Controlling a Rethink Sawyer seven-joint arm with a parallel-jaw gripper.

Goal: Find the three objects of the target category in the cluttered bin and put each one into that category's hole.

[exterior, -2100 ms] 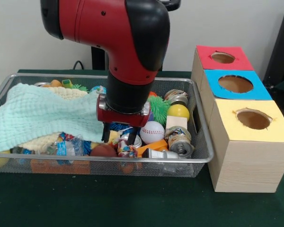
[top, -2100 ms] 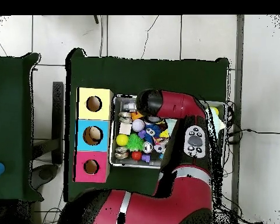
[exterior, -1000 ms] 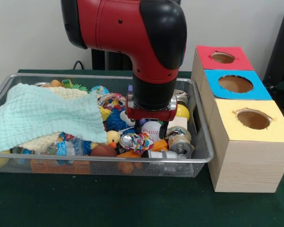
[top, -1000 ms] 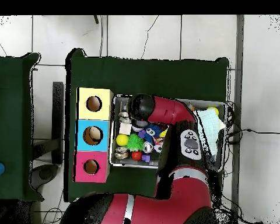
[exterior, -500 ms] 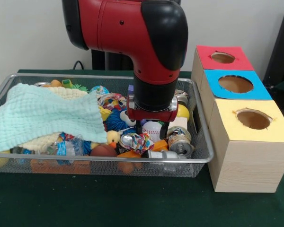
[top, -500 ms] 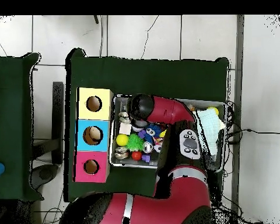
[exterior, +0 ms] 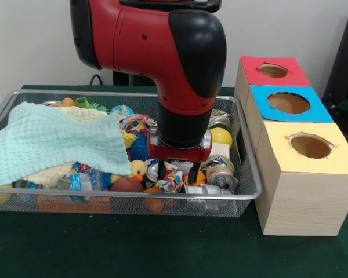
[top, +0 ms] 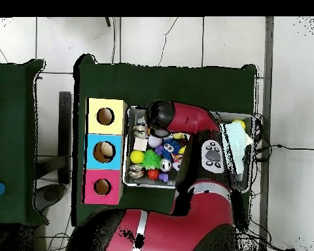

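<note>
The wire-mesh basket (exterior: pixel 122 195) holds mixed clutter. A mint-green waffle cloth (exterior: pixel 52 142) is spread over its left half, and also shows in the overhead view (top: pixel 238 140). A cream waffle cloth (exterior: pixel 84 113) lies under it. A white cloth with multicoloured dots (exterior: pixel 171 175) is bunched near the front rim. My gripper (exterior: pixel 177 171) is down in the basket, open, with its fingers (exterior: pixel 160 169) on either side of the dotted cloth. The yellow-topped box's hole (exterior: pixel 311 146) is empty, to the right of the basket. In the overhead view the arm hides the gripper.
Blue-topped (exterior: pixel 290 103) and red-topped (exterior: pixel 272 70) boxes stand behind the yellow one. Around the gripper lie cans (exterior: pixel 221 172), a yellow ball (exterior: pixel 223 136), a rubber duck (exterior: pixel 139 168), a brown ball (exterior: pixel 126 185) and a crushed bottle (exterior: pixel 81 179).
The arm has moved a little to the right over the basket. The gripper now straddles the dotted cloth. The baseball is now partly hidden behind it.
</note>
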